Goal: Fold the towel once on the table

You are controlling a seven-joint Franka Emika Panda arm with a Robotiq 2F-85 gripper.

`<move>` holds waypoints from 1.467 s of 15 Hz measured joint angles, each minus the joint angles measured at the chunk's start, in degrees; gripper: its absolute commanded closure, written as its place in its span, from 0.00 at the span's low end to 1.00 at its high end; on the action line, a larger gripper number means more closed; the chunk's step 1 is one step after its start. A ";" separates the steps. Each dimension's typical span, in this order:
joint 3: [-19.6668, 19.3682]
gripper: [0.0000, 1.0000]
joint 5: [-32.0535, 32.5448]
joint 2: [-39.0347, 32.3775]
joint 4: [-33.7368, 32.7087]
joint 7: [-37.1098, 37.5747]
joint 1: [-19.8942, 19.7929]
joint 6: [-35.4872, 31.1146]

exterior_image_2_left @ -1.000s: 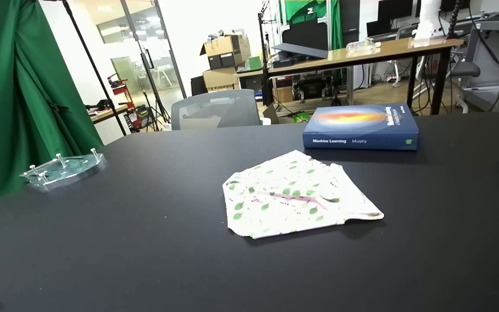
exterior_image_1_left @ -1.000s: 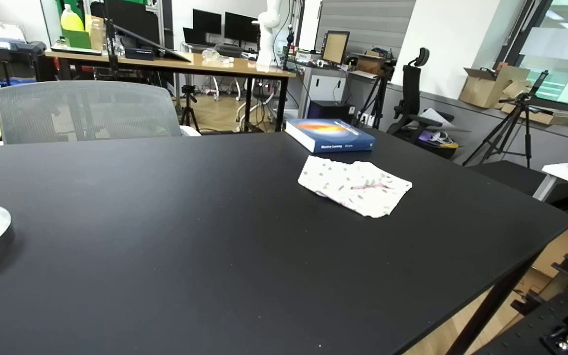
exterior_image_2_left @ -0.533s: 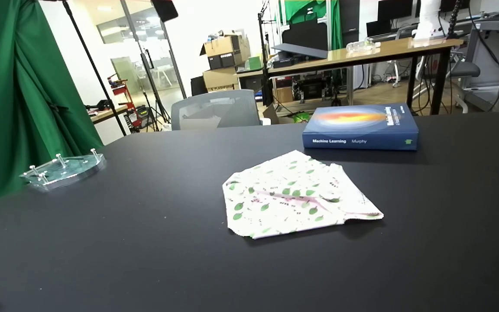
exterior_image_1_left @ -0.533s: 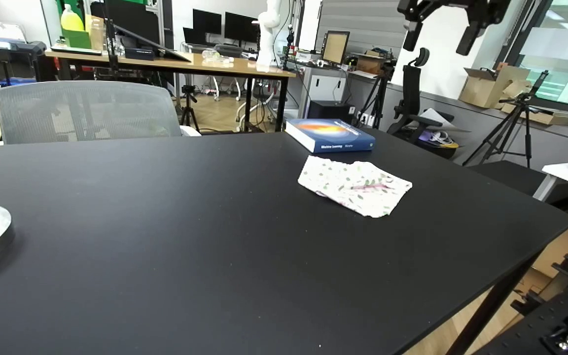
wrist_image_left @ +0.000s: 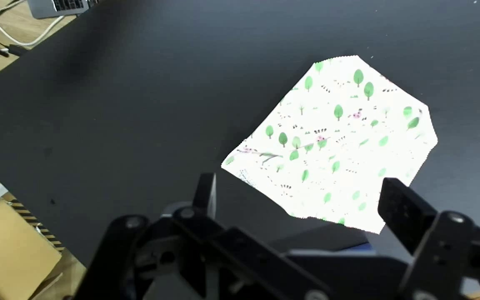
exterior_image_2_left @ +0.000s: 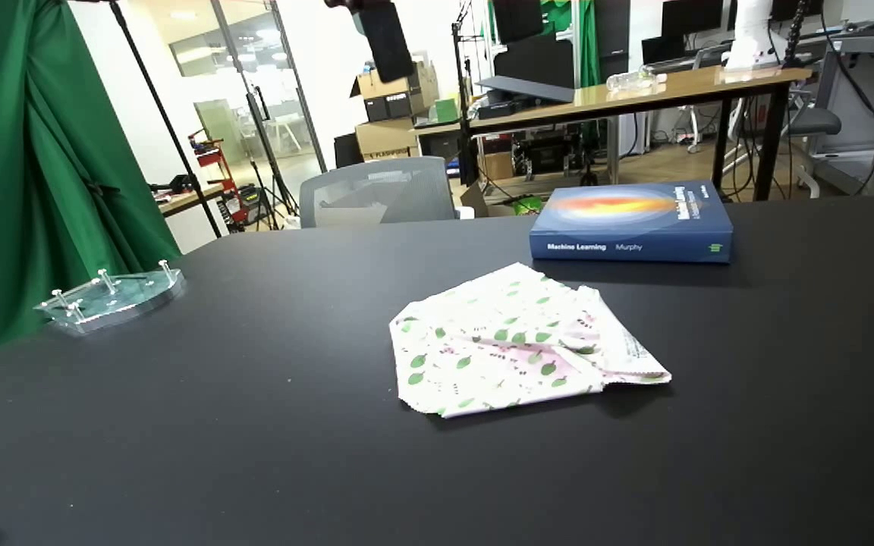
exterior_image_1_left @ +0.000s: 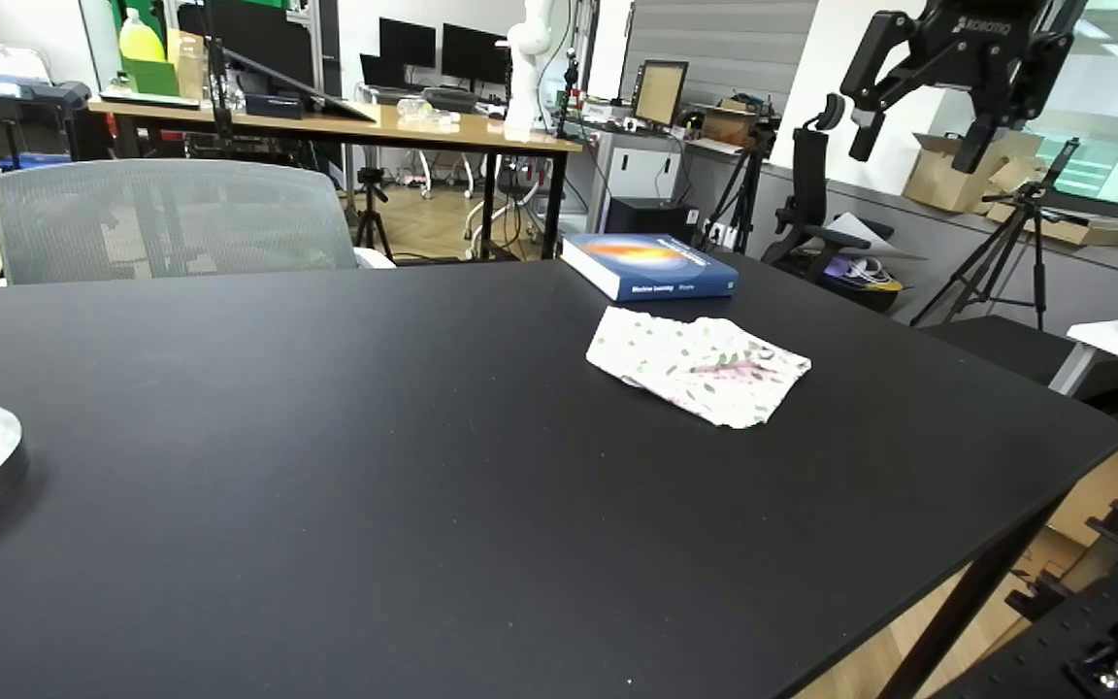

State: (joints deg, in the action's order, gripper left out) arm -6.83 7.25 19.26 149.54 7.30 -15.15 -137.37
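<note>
Since the towel [exterior_image_2_left: 501,345] lying on the table [exterior_image_2_left: 255,425] near the book [exterior_image_2_left: 630,227] looks light and floppy, I'd pinch its pointy corner [exterior_image_2_left: 648,372]; gripper [exterior_image_1_left: 916,150] is up high, spread wide, empty.

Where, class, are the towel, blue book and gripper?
Towel [wrist_image_left: 331,143]: wrist view, middle of its printed face.
Blue book [exterior_image_2_left: 630,216]: in an exterior view, its top cover.
Gripper [exterior_image_1_left: 916,150]: in an exterior view, between its parted fingertips.

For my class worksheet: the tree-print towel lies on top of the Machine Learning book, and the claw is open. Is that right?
Not quite: the tree-print towel lies on the black table, beside the Machine Learning book rather than on it, as both exterior views show. The claw is indeed open.
</note>
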 measured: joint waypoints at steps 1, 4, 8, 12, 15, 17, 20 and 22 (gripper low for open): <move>0.03 0.00 0.16 0.00 0.02 -0.70 0.22 -0.02; -1.69 0.00 -1.73 -0.86 -0.08 -10.11 2.01 0.11; -7.27 0.00 -7.20 -6.05 -3.07 -28.06 4.39 2.62; -8.63 0.00 -7.27 -12.10 -7.73 -29.23 3.90 4.35; -8.61 0.00 -7.27 -12.69 -8.14 -29.23 3.98 4.43; -8.61 0.00 -7.27 -12.69 -8.23 -29.23 3.99 4.47; -8.54 0.00 -7.27 -12.71 -8.08 -29.31 3.98 3.77; -8.33 0.00 -7.10 -13.19 -7.54 -29.45 3.98 -0.34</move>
State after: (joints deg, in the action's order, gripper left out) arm -15.17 0.15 6.08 142.00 -22.15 -11.16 -137.72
